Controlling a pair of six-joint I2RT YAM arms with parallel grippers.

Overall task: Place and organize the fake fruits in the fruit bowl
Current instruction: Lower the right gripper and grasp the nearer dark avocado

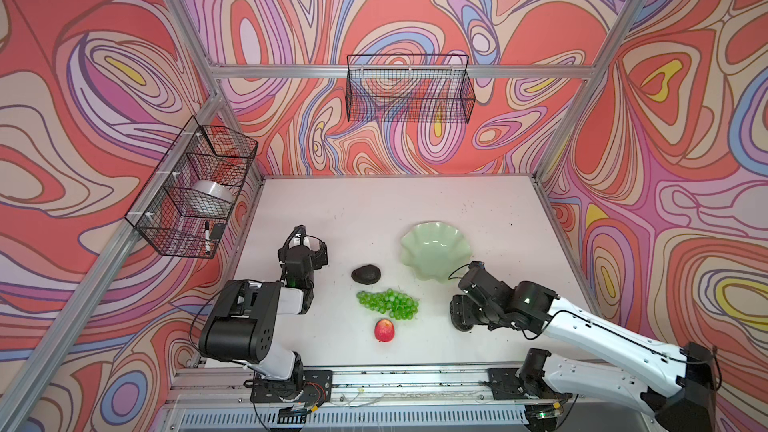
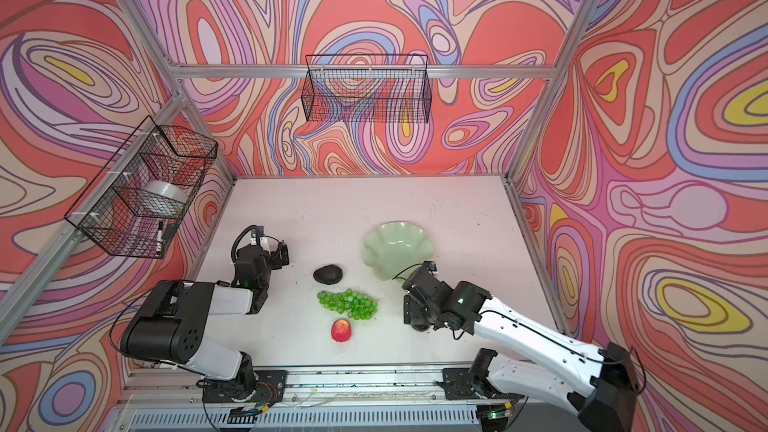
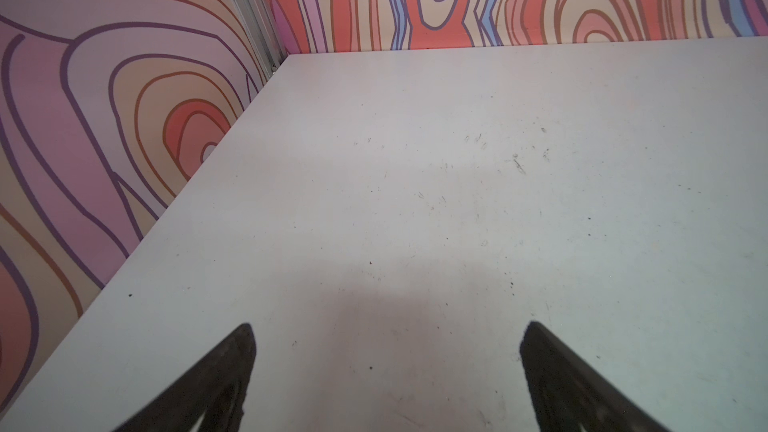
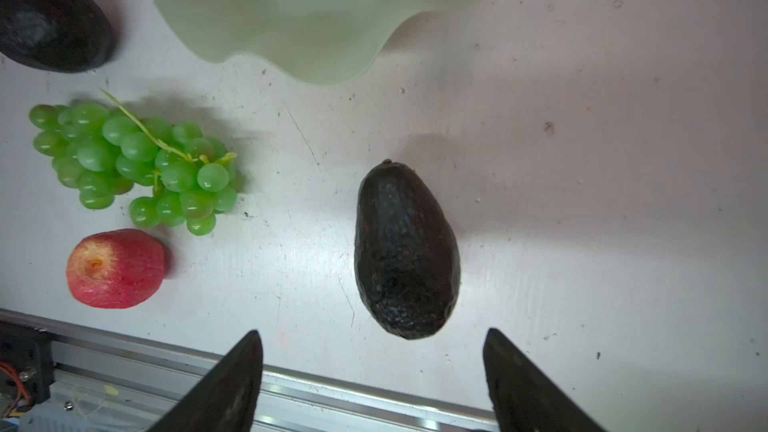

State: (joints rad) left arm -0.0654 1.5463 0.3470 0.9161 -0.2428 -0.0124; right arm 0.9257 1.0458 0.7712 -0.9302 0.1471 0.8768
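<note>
In the right wrist view my right gripper (image 4: 374,331) is open, its two dark fingertips either side of the wide end of a dark avocado (image 4: 405,251) that lies on the table untouched. A second avocado (image 1: 365,274), the green grapes (image 1: 388,304) and the red apple (image 1: 384,330) lie in a loose group at the table's middle. The pale green fruit bowl (image 1: 435,250) stands empty behind the right gripper (image 1: 462,317). Open as well, my left gripper (image 3: 390,324) hangs over bare table at the left (image 1: 303,241).
A black wire basket (image 1: 409,89) hangs on the back wall. Another basket (image 1: 195,189) on the left wall holds a tape roll and a marker. An aluminium rail (image 1: 415,380) runs along the table's front edge, close to the right gripper.
</note>
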